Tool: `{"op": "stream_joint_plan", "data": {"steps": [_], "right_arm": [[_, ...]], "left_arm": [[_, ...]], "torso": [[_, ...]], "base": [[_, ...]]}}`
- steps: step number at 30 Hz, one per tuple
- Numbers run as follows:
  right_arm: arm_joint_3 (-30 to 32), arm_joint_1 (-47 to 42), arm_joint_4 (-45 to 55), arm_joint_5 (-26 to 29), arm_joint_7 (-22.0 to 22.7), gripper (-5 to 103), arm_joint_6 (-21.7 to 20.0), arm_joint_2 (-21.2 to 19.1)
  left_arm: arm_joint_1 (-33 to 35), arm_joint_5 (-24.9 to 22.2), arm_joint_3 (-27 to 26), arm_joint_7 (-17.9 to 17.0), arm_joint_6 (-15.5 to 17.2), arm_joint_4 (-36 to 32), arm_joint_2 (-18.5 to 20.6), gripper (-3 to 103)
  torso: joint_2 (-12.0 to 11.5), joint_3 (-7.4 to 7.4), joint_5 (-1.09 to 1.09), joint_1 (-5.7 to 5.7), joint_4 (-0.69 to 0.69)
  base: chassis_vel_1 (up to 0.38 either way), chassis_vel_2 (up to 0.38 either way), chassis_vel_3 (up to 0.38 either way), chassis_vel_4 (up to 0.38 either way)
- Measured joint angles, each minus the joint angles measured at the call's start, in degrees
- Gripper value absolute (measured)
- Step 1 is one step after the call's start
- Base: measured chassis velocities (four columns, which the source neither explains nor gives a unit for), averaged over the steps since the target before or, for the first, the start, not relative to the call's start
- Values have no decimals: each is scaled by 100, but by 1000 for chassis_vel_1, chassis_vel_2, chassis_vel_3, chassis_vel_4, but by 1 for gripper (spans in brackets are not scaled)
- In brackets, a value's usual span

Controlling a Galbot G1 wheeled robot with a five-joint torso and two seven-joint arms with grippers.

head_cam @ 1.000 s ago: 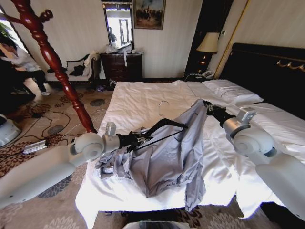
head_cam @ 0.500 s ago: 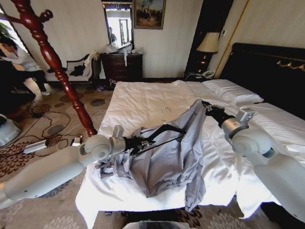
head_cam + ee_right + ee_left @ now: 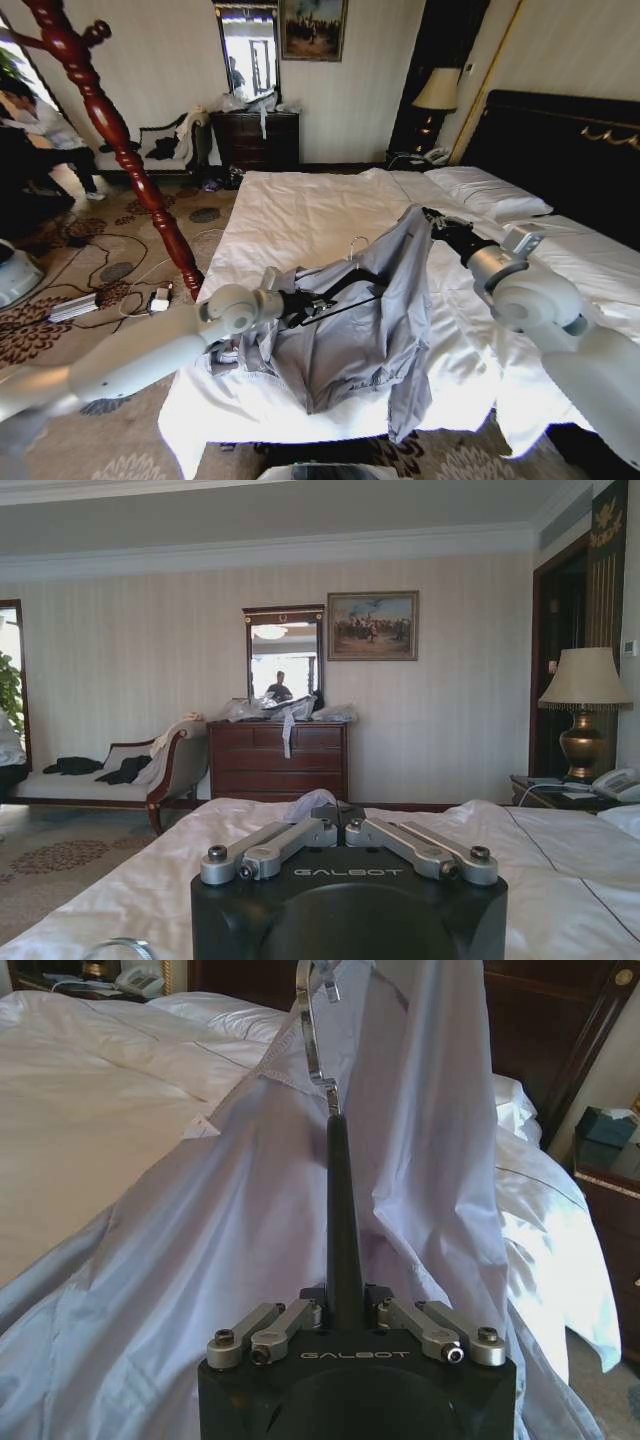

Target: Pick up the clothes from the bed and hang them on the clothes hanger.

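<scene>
Your left end effector [image 3: 312, 301] clamps the hanger [image 3: 345, 283] over the clothes [image 3: 362, 318]; your right end effector [image 3: 431, 217] pinches their collar above the bed [image 3: 290, 215].

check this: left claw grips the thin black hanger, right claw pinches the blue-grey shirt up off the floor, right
Not the floor: the head view shows the right claw lifting the thin blue-grey shirt off the white-sheeted bed. The left claw does grip the thin black hanger.

Clothes hanger [image 3: 345, 285] — right end under the clothes [image 3: 350, 330] — hidden.
</scene>
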Motion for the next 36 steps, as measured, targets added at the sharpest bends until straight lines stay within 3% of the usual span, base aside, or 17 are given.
{"op": "stream_joint_plan", "data": {"steps": [14,27,36], "right_arm": [[221,-211,221,506,193,0,-76,-39],[427,-723,608,638,194,0,-113,-84],[371,-1345,827,292,33,0,-133,21]], "left_arm": [[80,51,-214,-665,-537,861,-1180,18],[-59,-37,-373,-718,-547,1211,-1480,18],[-63,-27,-598,-800,-677,1338,-1581,18]], "torso": [[0,0,-1,0,0],[0,0,-1,0,0],[0,0,-1,0,0]], "base": [[0,0,0,0],[0,0,0,0],[0,0,0,0]]}}
